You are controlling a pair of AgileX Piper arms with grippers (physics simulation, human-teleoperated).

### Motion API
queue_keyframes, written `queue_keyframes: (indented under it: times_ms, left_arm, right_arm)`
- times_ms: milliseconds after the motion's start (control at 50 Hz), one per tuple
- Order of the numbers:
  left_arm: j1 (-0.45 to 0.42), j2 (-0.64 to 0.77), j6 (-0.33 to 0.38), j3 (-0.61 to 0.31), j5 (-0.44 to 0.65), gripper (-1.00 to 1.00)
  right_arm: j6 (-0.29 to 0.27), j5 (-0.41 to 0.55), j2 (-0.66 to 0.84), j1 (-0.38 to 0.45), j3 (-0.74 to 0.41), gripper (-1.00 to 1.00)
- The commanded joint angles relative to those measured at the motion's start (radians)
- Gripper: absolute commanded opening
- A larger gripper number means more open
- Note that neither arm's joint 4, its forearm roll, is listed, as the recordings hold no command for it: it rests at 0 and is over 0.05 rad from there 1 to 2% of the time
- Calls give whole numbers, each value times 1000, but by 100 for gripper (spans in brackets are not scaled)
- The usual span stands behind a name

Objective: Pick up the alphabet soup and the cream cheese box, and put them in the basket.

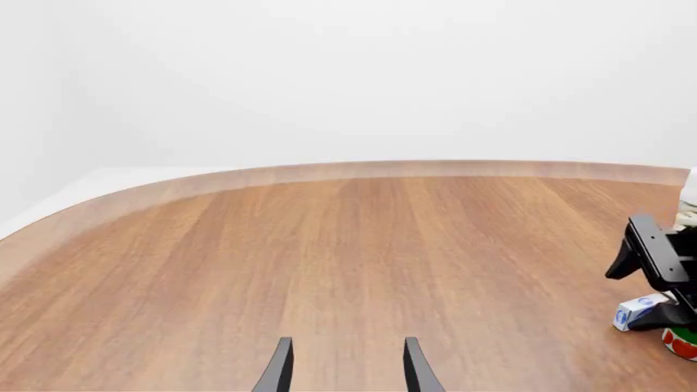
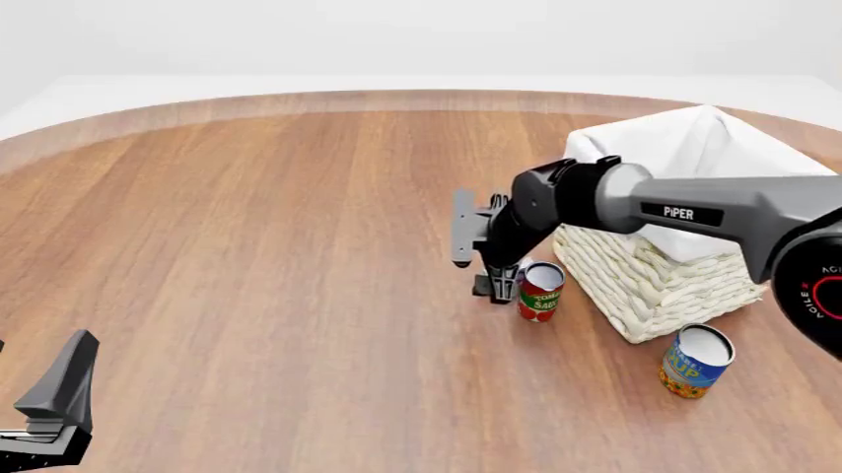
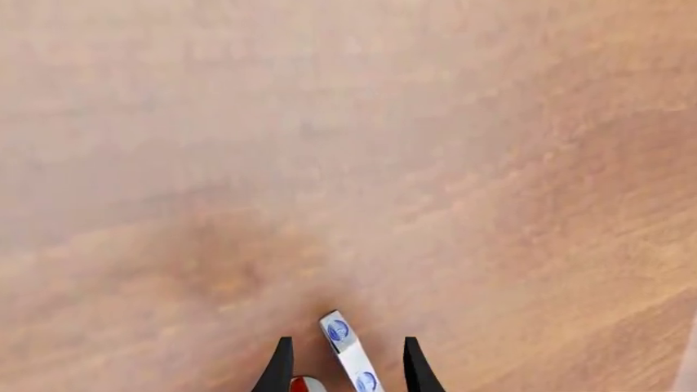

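The cream cheese box (image 3: pixel 348 360), white with blue marks, stands on edge between the fingers of my right gripper (image 3: pixel 346 369). The jaws are apart, with a gap on each side of the box. In the front view the right gripper (image 2: pixel 500 286) points down at the table just left of the basket (image 2: pixel 658 281); the box (image 1: pixel 638 311) also shows in the left wrist view. The alphabet soup (image 2: pixel 693 361), a blue and yellow can, stands upright in front of the basket. My left gripper (image 2: pixel 53 409) is open and empty at the near left, far from everything.
A red and green tomato sauce can (image 2: pixel 539 291) stands upright right beside the right gripper, between it and the basket. The wooden table's curved far edge (image 1: pixel 360 170) runs across the back.
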Motion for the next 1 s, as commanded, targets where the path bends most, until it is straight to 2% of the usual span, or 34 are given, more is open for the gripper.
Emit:
queue_keyframes:
  times_ms: [20,560,1000]
  left_arm:
    - [0,0,0,0,0,100]
    - [0,0,0,0,0,100]
    - [0,0,0,0,0,100]
  right_arm:
    - [1,-3,18,-3,-7,100]
    - [2,-3,67,-19,-39,100]
    - [7,-13,62,-33,-15,100]
